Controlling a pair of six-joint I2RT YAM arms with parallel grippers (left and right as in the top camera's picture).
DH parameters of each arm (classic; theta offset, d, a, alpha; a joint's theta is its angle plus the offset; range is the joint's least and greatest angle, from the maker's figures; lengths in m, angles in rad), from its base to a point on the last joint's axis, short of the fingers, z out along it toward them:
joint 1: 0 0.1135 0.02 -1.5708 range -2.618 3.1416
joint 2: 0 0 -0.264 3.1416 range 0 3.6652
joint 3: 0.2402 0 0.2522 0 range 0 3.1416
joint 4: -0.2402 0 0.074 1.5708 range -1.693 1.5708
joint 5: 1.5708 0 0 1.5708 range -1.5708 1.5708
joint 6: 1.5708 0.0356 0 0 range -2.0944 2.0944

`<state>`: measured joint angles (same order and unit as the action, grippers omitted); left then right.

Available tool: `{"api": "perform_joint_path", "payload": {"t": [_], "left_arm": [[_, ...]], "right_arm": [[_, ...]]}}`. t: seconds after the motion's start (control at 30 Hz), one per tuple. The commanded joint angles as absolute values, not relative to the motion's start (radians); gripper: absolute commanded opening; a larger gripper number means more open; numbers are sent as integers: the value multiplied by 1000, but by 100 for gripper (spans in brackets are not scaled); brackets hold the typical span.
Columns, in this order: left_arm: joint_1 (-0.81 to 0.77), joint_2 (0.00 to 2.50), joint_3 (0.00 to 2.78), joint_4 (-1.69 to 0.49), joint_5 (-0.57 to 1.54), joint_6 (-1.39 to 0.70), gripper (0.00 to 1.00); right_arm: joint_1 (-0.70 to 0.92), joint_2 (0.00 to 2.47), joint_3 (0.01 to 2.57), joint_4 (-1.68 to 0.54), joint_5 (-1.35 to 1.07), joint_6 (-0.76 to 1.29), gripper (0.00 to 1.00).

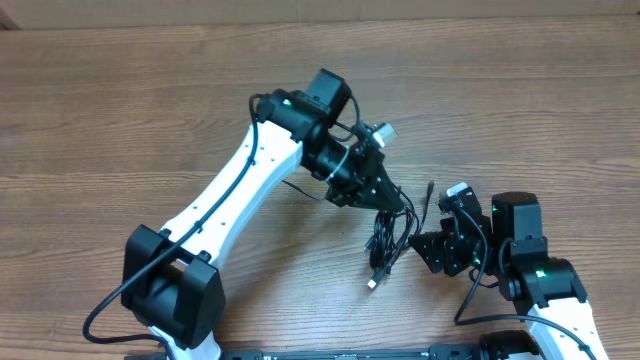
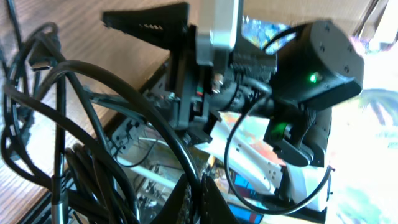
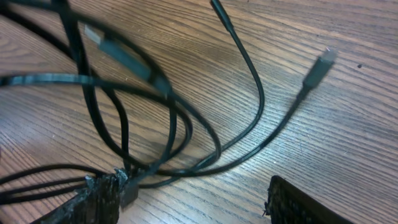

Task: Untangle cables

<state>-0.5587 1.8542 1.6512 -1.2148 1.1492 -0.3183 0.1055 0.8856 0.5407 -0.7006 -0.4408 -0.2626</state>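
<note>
The cables [image 1: 388, 238] are a tangled bunch of thin black cords hanging below my left gripper [image 1: 382, 203] near the table's middle. In the left wrist view the left gripper [image 2: 202, 198] is shut on one black cord, and the other cables [image 2: 59, 124] loop at the left. My right gripper [image 1: 428, 250] sits just right of the bunch. In the right wrist view the right gripper [image 3: 199, 202] stands open over the wood, with black cables between its fingertips [image 3: 93, 200]. A small black plug [image 3: 129, 188] lies against the left finger. A silver-tipped plug [image 3: 319, 65] rests further off.
The wooden table [image 1: 120, 110] stretches wide at the back and left. The right arm's wrist housing [image 2: 317, 62] with a green light fills the left wrist view close behind the bunch. A thicker arm cable [image 1: 110, 305] loops at the left arm's base.
</note>
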Motion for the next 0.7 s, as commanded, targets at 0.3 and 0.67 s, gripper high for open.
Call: {"api": "perform_joint_path", "payload": {"t": [0.3, 0.67], "left_arm": [[-634, 1837, 1665, -1185, 1195, -347, 4], [-670, 1837, 1665, -1148, 1195, -374, 4]], "right_arm": [[105, 876, 577, -698, -446, -266, 69], [105, 875, 577, -698, -446, -266, 57]]}}
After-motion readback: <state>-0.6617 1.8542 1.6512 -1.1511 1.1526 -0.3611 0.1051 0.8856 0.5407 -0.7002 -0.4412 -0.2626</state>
